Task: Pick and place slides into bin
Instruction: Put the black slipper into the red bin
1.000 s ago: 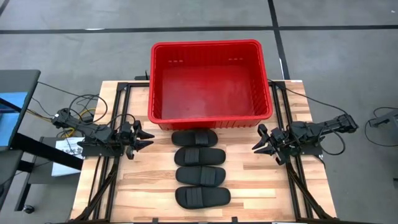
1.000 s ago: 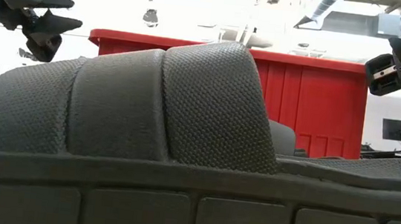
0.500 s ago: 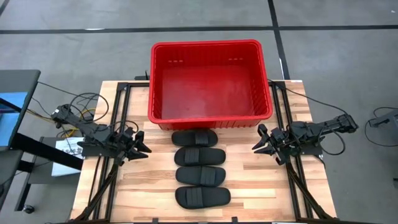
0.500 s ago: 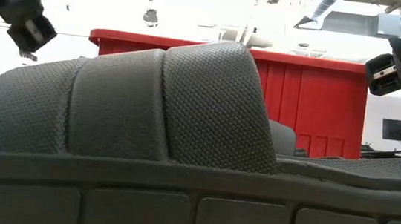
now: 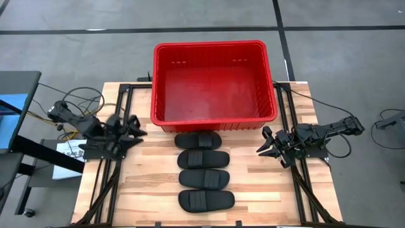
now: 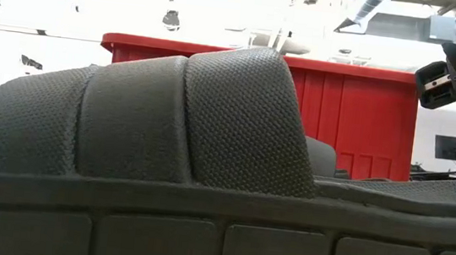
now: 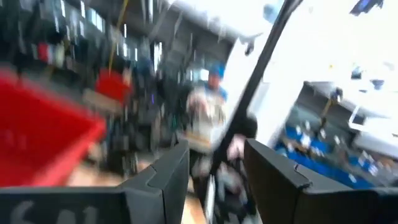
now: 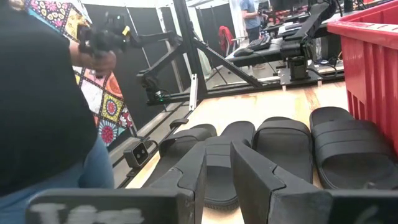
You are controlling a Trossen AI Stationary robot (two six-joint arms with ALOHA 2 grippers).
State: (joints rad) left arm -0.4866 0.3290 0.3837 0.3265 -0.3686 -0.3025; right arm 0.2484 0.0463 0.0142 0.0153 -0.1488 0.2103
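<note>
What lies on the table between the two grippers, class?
In the high view, the column of slides lies between the left gripper and right gripper; otherwise bare wood.

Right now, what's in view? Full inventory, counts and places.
slides: 4, black, in a column at table centre, one behind another, nearest the bin, farthest; none in the bin.
bin: 1, red, far side of the table, nothing in it.
table: 1, light wood, dark rails down both sides.
cables: dark bundle, by the left arm.
people: at least 2, one in a dark top, one in a blue shirt, off the table, seen in the right wrist view.
left claw: open, empty, left of the bin's near corner.
right claw: open, empty, right of the slides.
</note>
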